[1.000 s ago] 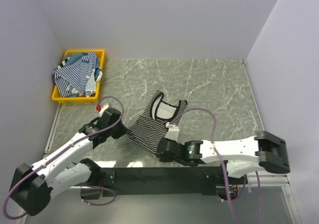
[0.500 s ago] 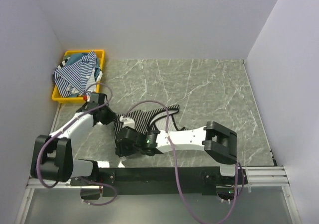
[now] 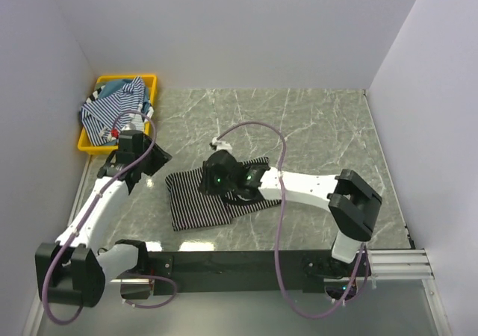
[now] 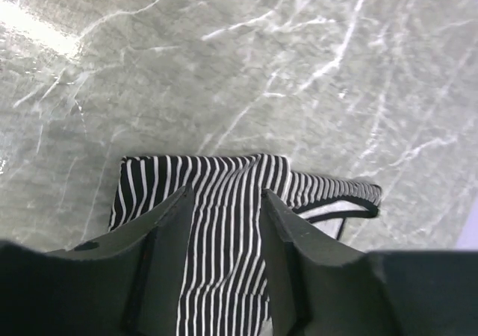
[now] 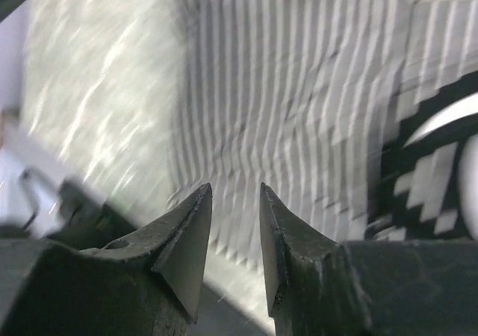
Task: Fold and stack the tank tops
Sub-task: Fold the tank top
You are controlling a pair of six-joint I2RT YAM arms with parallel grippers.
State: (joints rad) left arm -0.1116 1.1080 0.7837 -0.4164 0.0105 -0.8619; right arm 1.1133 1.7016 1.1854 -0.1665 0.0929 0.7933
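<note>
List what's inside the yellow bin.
Crumpled blue-and-white striped tops heaped in the yellow bin, with teal fabric at the far end. Anything beneath the heap is covered.

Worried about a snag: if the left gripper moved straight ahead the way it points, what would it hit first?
Probably the black striped tank top, lying on the table framed between the fingers of the open left gripper; depth is unclear.
</note>
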